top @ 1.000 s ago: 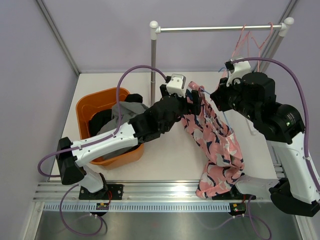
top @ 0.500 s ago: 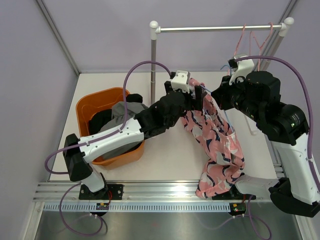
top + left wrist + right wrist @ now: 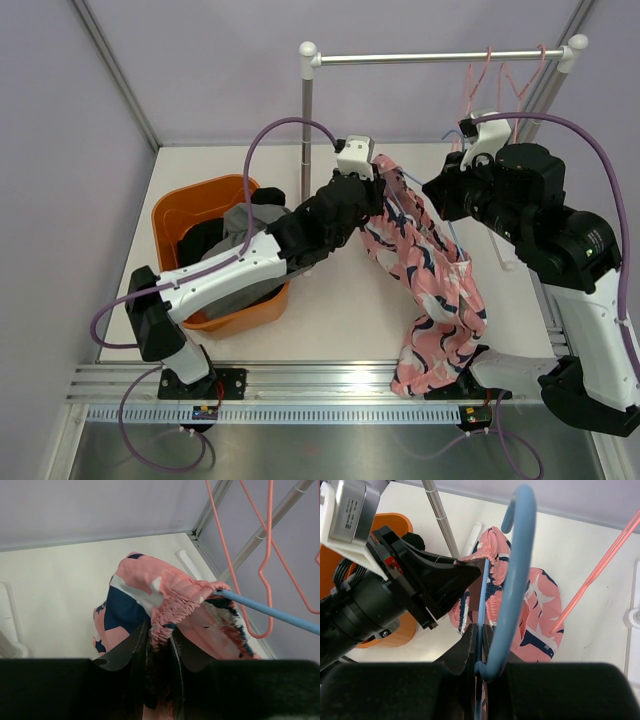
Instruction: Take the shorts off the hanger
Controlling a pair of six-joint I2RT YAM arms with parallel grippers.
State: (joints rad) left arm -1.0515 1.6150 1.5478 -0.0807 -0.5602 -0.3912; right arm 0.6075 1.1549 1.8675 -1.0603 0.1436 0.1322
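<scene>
Shorts [image 3: 150,587] apparently pinched inside left gripper [image 3: 159,632].

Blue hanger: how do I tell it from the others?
Find the metal rail at the back; below its right end, the right hand grips the blue hanger. It alone is blue and carries the shorts; the pink hangers hang bare on the rail.

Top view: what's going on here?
The right gripper holds a blue hanger by its neck. The pink patterned shorts are still on the hanger and not yet pulled off. The left gripper is pinched on the shorts' elastic waistband near the hanger's arm. An orange basket of clothes sits on the left.
</scene>
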